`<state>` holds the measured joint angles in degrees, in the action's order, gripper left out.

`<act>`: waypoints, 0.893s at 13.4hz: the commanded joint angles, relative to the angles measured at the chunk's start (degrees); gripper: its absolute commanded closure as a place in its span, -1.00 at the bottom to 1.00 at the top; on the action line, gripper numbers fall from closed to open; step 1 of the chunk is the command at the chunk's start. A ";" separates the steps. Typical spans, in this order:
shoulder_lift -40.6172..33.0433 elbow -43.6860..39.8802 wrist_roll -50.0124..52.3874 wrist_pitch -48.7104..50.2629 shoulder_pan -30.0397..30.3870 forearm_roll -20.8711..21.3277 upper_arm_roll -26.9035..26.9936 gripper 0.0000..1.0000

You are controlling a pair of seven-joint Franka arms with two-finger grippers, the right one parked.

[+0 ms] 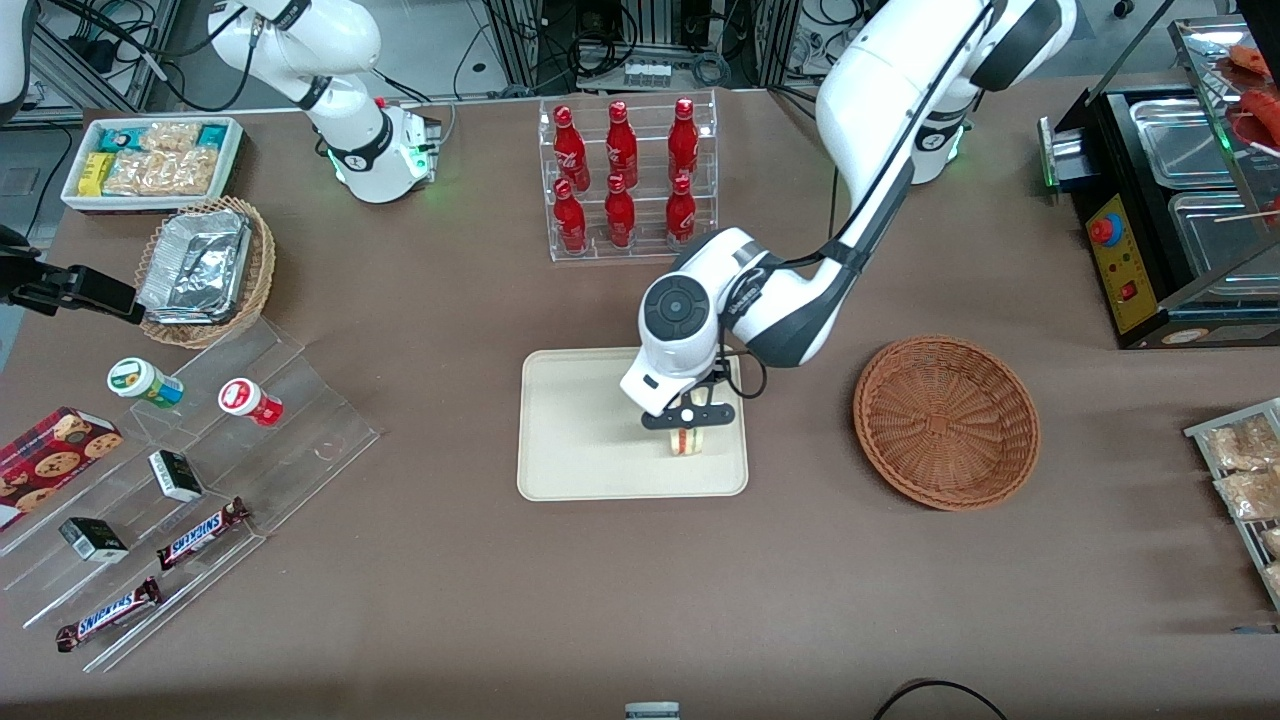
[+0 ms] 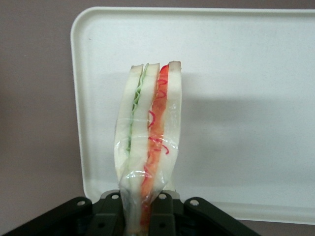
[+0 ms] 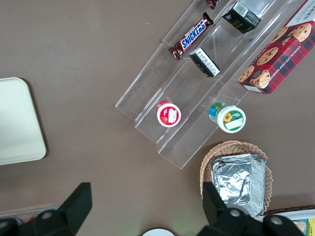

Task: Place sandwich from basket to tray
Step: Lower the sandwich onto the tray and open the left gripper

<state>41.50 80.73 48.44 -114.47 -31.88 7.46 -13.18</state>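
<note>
Now, step: placing, nearly finished.
Gripper (image 1: 689,416): over the tray (image 1: 570,430), fingers clamped on the sandwich (image 1: 685,441).
Basket (image 1: 946,421): empty, beside the tray.
Next: probably lower slightly, then release.

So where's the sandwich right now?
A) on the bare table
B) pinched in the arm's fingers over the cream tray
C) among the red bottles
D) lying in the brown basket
B: the gripper holds the sandwich above the tray; the basket has nothing in it.
</note>
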 commanded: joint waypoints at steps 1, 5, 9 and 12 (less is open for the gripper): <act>3.32 -3.83 0.34 1.44 -2.05 3.24 0.97 1.00; 5.43 -5.15 0.34 1.44 -2.31 4.57 0.97 1.00; 6.31 -5.06 0.43 0.48 -2.31 5.72 0.97 -0.56; 6.22 -5.06 1.83 0.47 -2.31 5.81 0.97 -1.00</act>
<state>46.79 77.68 48.78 -114.62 -33.03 12.20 -13.08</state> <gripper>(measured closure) 0.458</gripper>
